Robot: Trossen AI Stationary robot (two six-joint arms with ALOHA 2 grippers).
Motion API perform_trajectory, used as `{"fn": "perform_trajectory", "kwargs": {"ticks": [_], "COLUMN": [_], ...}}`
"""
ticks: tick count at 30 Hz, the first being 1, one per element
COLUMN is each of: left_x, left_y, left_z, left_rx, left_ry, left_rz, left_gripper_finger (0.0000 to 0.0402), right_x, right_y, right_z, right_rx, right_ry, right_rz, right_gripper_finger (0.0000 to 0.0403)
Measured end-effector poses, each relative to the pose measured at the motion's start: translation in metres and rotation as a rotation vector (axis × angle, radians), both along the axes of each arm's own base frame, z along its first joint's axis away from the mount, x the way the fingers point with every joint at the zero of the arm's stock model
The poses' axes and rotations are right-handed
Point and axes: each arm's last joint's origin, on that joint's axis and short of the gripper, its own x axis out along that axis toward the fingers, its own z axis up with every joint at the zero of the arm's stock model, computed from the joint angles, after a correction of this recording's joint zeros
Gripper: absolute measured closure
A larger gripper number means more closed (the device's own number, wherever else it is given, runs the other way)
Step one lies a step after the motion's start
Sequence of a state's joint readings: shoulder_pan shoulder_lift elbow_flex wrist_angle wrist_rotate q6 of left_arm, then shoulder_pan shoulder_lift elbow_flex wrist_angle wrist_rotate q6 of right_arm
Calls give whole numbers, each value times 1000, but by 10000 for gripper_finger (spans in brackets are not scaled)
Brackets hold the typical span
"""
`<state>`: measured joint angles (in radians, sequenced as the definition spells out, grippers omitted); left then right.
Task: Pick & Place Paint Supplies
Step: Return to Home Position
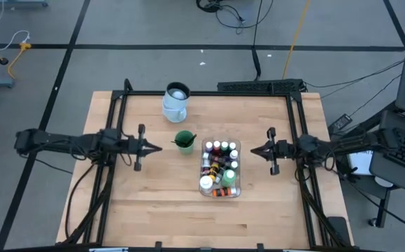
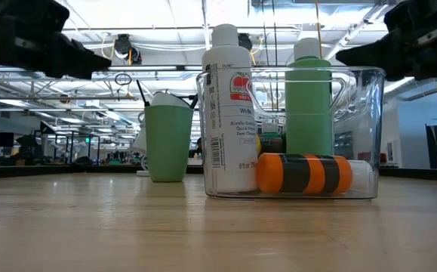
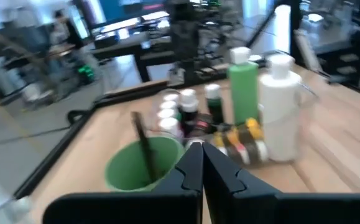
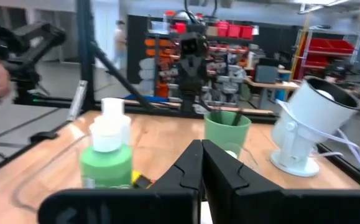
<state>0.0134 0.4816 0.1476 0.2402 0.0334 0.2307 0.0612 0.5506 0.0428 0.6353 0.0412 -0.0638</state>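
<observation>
The paint supplies stand in a clear tub [image 1: 219, 170] right of the table's middle: several small white-capped bottles, a tall white bottle [image 2: 228, 113], a green bottle [image 2: 307, 106], and an orange-and-black bottle [image 2: 305, 174] lying on the tub's floor. To the tub's left, a green cup [image 1: 184, 141] stands on its base with thin dark brushes [image 3: 143, 146] leaning inside. My left gripper [image 1: 157, 148] hovers shut and level, left of the cup. My right gripper [image 1: 254, 150] hovers shut and level, right of the tub. Both are above the table and hold nothing.
A pale blue-white jug [image 1: 175, 101] stands near the table's far edge, behind the cup. Black frame rails [image 1: 118, 112] run along the left, far and right edges. Bare wood [image 1: 160, 210] lies between the tub and the near edge.
</observation>
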Motion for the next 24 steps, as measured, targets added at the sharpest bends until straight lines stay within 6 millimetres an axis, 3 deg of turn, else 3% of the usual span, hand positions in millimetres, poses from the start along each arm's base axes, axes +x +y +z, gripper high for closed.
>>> {"fn": "perform_trajectory", "kwargs": {"ticks": [3, 11, 24], "left_x": [-1, -9, -15], "left_y": [-3, 3, 7], "left_z": [-9, -36, -42], "left_rx": [32, -5, -77], "left_ry": [-10, 22, 91], "left_rz": [-73, -64, -49], "left_gripper_finger": [401, 401, 401], "right_x": [-5, -15, -17], "right_y": [0, 5, 11], "right_z": [2, 5, 1], "right_rx": [0, 29, 11], "right_ry": [-7, -35, -3], "right_rz": [20, 43, 0], "right_gripper_finger": [403, 403, 403]}}
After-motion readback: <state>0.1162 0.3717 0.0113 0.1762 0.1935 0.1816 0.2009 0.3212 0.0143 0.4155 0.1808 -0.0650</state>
